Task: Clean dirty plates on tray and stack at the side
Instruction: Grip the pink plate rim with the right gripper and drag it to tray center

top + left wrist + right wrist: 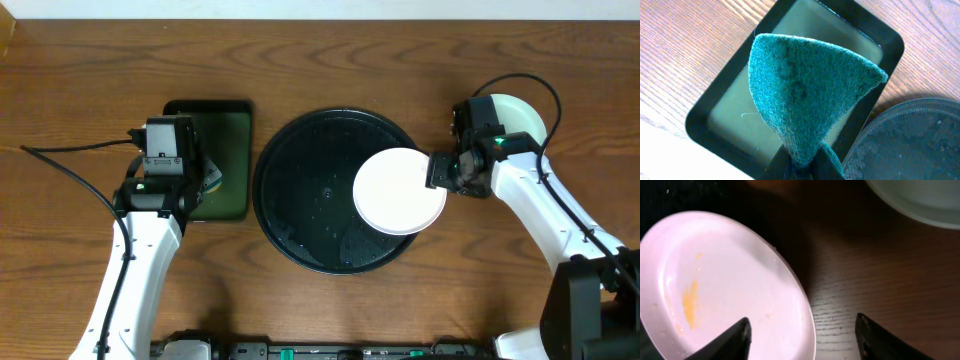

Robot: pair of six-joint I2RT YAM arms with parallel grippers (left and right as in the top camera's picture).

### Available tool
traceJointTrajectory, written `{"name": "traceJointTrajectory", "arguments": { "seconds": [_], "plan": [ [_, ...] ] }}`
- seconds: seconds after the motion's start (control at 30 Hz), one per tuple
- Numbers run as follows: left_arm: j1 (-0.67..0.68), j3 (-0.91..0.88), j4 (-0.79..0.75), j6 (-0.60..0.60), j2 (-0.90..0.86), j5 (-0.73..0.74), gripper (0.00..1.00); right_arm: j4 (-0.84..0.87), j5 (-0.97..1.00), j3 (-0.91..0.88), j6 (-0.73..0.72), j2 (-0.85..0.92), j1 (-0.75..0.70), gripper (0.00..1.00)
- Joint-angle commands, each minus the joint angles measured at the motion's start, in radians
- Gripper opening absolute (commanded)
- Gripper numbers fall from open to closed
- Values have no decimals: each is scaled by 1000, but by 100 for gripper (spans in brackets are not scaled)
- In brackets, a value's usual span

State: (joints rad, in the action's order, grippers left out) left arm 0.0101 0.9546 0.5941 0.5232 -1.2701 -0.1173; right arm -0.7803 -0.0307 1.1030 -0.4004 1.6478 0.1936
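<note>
Wood table (320,40), round tray (290,160) at centre, used as reference below.

- white plate (400,190): on the round tray's right side, its outer edge overlapping the tray rim. Orange smear (689,302) on its face, so not clean yet.
- right gripper (802,321): at the tray's right rim, fingers spread wide. One finger is over the plate and one over bare table, with the plate's rim between them. Not clamped as far as I can see.
- left gripper (802,162): off the tray's left side, pressed together on a corner of the scrub pad (810,85), which hangs over the green tray (880,40).
- mint plate (522,115): off the tray to the far right, beyond the right arm.

Key relation: pad is left of the tray, dirty plate is right of it, and the bare tray floor lies between. The right arm is the nearer one to the plate. The plate is round, so it has no preferred grip axis. My read: right closes on the rim to steady the plate, and left brings the pad across the tray to the smear.
</note>
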Motion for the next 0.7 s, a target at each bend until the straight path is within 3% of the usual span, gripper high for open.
{"name": "traceJointTrajectory", "arguments": {
  "seconds": [0.0, 0.27, 0.37, 0.53, 0.67],
  "plan": [
    [-4, -8, -4, -7, -6, -5, 8, 8, -25, -3, 5, 49, 16, 60],
    [-4, -8, -4, -7, -6, -5, 8, 21, -18, -3, 5, 154, 68, 54],
    [-4, -8, -4, -7, -6, -5, 8, 19, 4, -3, 5, 166, 75, 38],
    [-4, -8, -4, -7, -6, -5, 8, -8, 8, 29, 5, 163, 76, 1],
    [-4, -8, -4, -6, -6, -5, 8, -72, 7, 97, 6, 163, 76, 1]
  ]
}}
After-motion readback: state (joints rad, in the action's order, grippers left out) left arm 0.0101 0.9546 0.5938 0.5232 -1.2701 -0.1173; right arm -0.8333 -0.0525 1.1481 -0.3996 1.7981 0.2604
